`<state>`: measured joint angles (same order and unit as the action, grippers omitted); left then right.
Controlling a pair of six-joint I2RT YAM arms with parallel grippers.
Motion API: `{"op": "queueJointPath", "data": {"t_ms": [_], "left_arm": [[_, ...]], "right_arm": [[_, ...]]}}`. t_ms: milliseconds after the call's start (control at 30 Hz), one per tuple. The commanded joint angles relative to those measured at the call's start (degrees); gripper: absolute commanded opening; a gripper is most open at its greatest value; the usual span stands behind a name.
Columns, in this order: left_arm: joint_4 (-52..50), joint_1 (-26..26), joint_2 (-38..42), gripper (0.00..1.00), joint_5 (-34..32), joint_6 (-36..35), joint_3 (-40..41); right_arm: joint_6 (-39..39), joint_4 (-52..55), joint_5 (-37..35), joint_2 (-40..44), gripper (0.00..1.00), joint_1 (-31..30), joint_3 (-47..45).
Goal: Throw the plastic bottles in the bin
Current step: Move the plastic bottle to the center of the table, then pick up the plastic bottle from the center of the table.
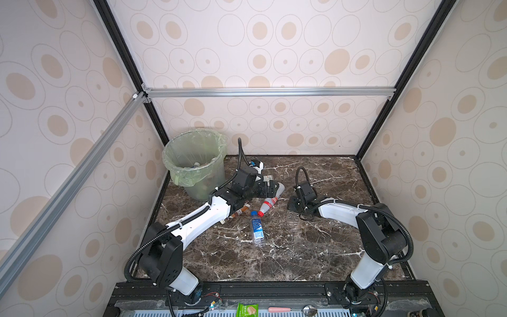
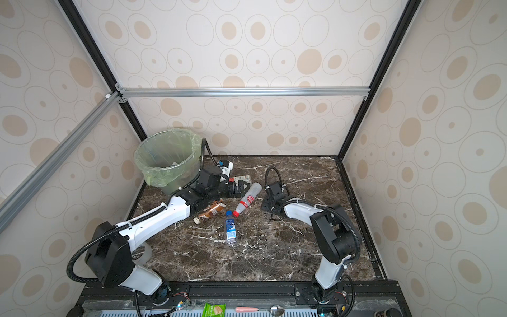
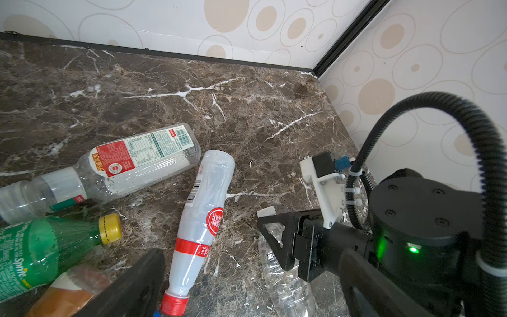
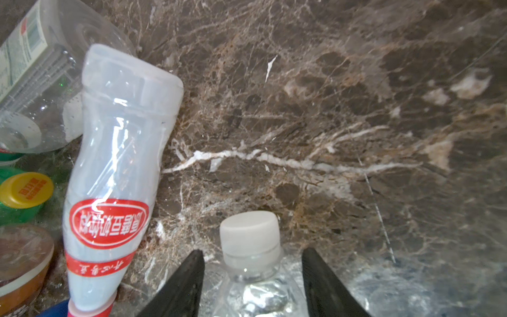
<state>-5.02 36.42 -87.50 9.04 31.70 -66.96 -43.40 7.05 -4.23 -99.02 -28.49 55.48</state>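
The bin stands in the far left corner with some bottles inside. On the marble lie a blue-label bottle, a milky red-capped bottle, a brown-label bottle, a green Sprite bottle and a clear bottle with a red-white label. My left gripper hovers open over the milky bottle's capped end. My right gripper is low over a crushed clear bottle. Its fingers stand either side of the white-capped neck, with gaps.
Patterned walls close in the marble table on three sides. A black rail runs along the front, with a green snack packet and a pink-handled spoon beyond it. The two grippers are close together near the table's middle.
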Motion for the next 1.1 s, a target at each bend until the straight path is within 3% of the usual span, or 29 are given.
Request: {"op": "queueJointPath", "data": {"t_ms": [0,567,700,1067], "left_arm": [[-0.17,0.46,-0.21,0.99,-0.31,-0.68,-1.07],[0.10,0.41,-0.47,0.99,0.10,-0.39,-1.14],[-0.18,0.48,-0.26,0.99,-0.15,-0.50,-1.16],[-0.61,0.52,0.41,0.99,-0.43,-0.41,-0.28]], "right_arm": [[-1.30,-0.53,1.46,-0.56,0.58,-0.12,-1.73],[-2.39,-4.19,2.91,0.75,0.43,-0.49,-6.95],[-2.48,-4.28,2.22,0.52,0.33,-0.51,-6.19],[-1.14,-1.81,0.79,0.32,0.26,1.12,-0.69]]}}
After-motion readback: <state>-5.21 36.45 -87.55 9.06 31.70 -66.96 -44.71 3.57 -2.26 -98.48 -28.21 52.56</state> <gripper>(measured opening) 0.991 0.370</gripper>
